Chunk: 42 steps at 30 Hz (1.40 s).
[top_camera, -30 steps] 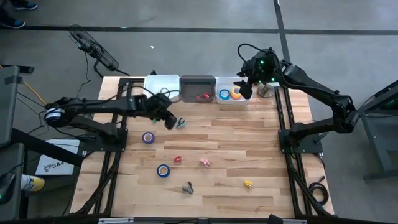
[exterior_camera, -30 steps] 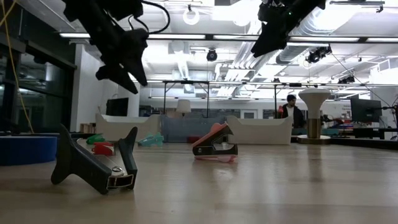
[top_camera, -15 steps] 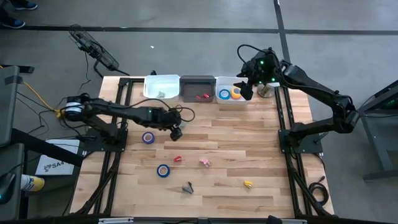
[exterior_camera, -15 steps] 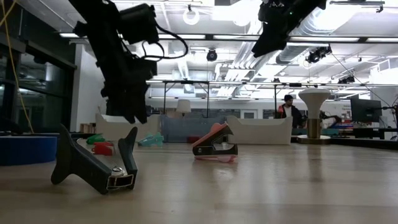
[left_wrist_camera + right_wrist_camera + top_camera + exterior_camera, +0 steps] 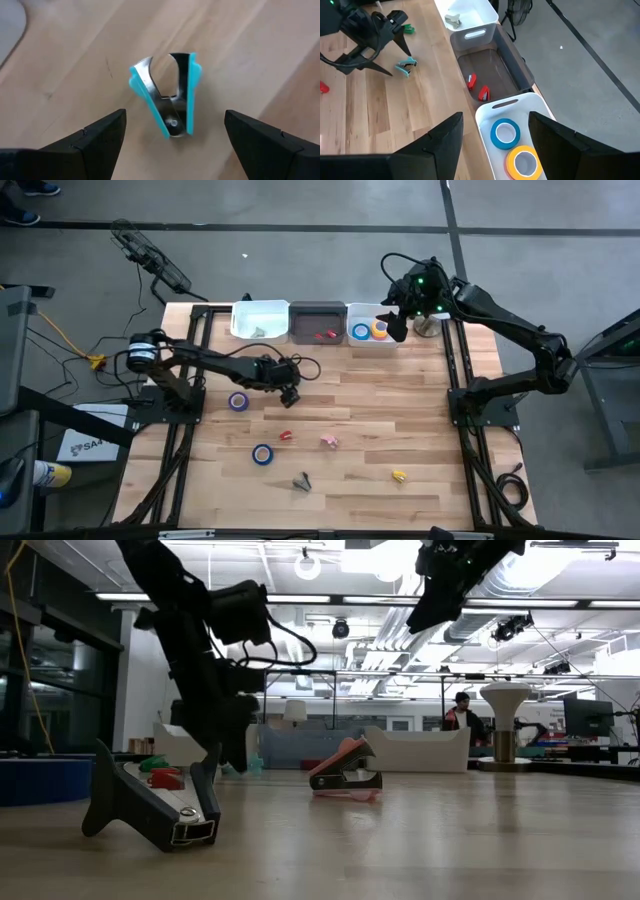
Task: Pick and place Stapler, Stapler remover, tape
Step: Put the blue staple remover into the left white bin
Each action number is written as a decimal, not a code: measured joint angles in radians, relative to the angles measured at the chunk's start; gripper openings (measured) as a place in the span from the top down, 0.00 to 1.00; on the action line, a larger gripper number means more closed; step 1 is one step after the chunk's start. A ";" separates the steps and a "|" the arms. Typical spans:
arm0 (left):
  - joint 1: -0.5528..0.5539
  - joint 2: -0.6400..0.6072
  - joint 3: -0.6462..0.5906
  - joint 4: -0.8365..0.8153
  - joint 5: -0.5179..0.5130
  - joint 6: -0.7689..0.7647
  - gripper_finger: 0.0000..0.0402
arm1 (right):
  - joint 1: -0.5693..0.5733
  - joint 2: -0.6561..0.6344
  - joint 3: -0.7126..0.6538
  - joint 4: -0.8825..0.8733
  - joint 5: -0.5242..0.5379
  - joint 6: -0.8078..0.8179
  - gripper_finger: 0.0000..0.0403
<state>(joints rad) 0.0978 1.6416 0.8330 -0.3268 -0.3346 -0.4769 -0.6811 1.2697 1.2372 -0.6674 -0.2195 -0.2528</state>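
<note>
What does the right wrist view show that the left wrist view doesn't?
Only the right wrist view: three bins, a white bin with a small pale item, a grey bin with two red pieces, and a white bin holding blue tape and yellow tape; also the left gripper seen from outside, open, and a green remover.

Only the left wrist view: a close look at the remover's metal claws.

Both: the cyan remover lying on the table, ungrasped.
</note>
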 joint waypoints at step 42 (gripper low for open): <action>0.001 0.033 0.000 0.090 -0.077 -0.222 0.76 | 0.000 0.000 0.000 0.002 0.000 -0.063 0.47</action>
<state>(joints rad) 0.0990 1.6745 0.8330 -0.2363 -0.4120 -0.6992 -0.6811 1.2697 1.2377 -0.6651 -0.2199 -0.3157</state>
